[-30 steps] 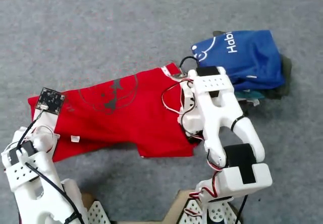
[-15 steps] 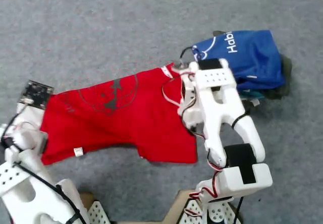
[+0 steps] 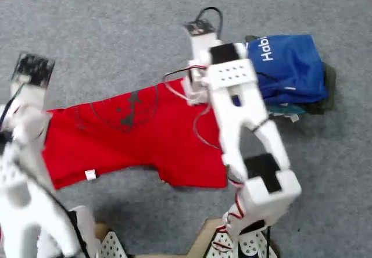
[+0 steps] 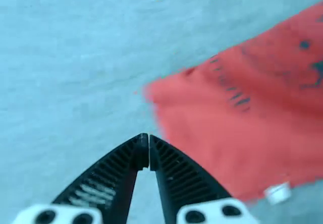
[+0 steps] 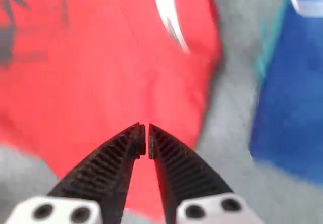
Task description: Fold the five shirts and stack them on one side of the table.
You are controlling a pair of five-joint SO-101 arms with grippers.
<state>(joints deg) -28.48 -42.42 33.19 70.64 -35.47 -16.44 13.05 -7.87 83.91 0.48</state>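
Hovering at opposite ends of the red shirt [image 3: 133, 136], left gripper [image 4: 149, 152] and right gripper [image 5: 146, 139] are each pinched together, holding nothing.

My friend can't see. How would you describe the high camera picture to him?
A red shirt lies folded in half lengthwise on a grey table, the white left arm at one end and the right arm at the other. Beside the right arm sits a stack of folded shirts, a blue one on top.

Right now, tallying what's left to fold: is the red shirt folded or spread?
Partly folded: the red shirt lies long and flat, unlike the compact folded blue shirt.
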